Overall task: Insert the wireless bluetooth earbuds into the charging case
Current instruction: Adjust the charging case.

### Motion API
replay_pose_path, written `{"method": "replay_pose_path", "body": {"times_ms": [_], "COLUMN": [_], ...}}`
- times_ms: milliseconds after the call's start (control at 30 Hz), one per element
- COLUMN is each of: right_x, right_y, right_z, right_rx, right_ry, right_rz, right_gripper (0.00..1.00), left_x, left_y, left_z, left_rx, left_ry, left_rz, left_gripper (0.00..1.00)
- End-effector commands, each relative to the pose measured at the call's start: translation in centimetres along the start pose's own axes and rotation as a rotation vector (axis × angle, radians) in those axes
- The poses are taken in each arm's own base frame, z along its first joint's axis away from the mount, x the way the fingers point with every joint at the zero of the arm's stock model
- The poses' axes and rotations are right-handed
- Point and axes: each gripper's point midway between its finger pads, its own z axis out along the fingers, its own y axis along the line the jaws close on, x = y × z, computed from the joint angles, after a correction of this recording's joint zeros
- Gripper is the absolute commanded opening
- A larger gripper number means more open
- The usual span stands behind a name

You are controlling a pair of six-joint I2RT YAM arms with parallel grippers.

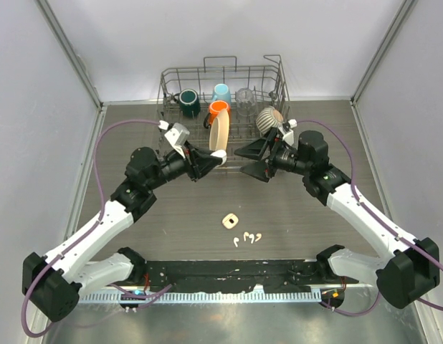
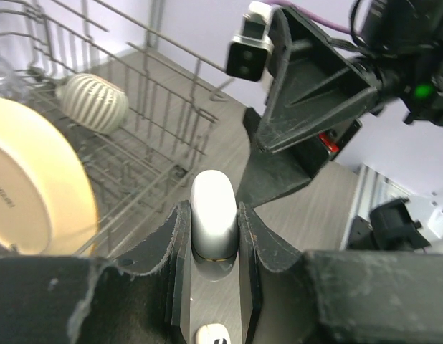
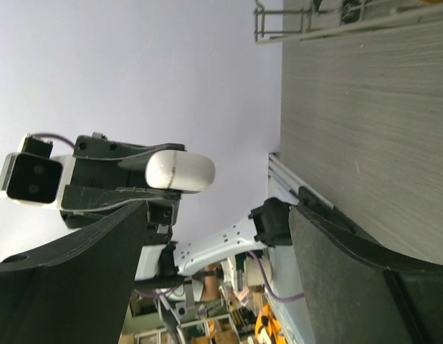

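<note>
A closed white charging case [image 1: 219, 155] [image 2: 212, 201] [image 3: 180, 172] with a thin gold seam is raised above the table, and my left gripper [image 1: 216, 158] [image 2: 213, 222] is shut on it. My right gripper [image 1: 239, 161] [image 3: 218, 215] faces it from the right, open, with nothing between its fingers and a small gap to the case. Four tiny white earbuds [image 1: 248, 236] lie loose on the table near the front. A second small rounded-square case [image 1: 229, 221] [image 2: 212, 335] lies on the table just behind them, below the held case.
A wire dish rack [image 1: 279, 79] stands at the back with mugs, a glass, a ribbed cup [image 2: 92, 100] and a cream plate [image 1: 220, 132] [image 2: 28, 186], close behind both grippers. A black strip [image 1: 229, 276] runs along the near edge.
</note>
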Motion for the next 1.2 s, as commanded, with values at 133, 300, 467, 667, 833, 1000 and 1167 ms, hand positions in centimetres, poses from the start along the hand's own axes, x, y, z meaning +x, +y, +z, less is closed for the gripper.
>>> {"method": "replay_pose_path", "body": {"times_ms": [133, 300, 467, 667, 833, 1000, 1167], "right_x": [2.1, 2.3, 2.6, 2.7, 2.4, 2.4, 2.1], "right_y": [4.6, 4.2, 3.3, 2.9, 2.4, 3.0, 3.1], "right_z": [-1.2, -0.9, -0.3, 0.2, 0.6, 0.8, 1.1], "right_rx": [-0.195, -0.189, -0.176, -0.174, -0.167, -0.182, -0.198], "right_ry": [0.131, 0.157, 0.189, 0.197, 0.18, 0.186, 0.173], "right_rz": [-0.078, -0.045, -0.008, 0.046, 0.119, 0.178, 0.223], "right_gripper": [0.86, 0.85, 0.83, 0.8, 0.79, 0.78, 0.75], "left_x": [-0.3, -1.0, -1.2, -1.6, -1.9, -2.1, -1.8], "left_y": [-3.7, -4.0, -3.9, -3.6, -3.0, -2.7, -2.9], "left_z": [1.3, 1.8, 2.2, 2.4, 2.4, 2.3, 2.6], "left_rx": [0.24, 0.267, 0.269, 0.252, 0.213, 0.195, 0.217], "left_ry": [0.05, 0.019, 0.022, -0.001, -0.018, -0.029, -0.023], "left_rz": [-0.04, -0.048, -0.047, -0.038, -0.025, -0.012, -0.003], "left_gripper": [0.0, 0.0, 0.0, 0.0, 0.0, 0.0, 0.0]}}
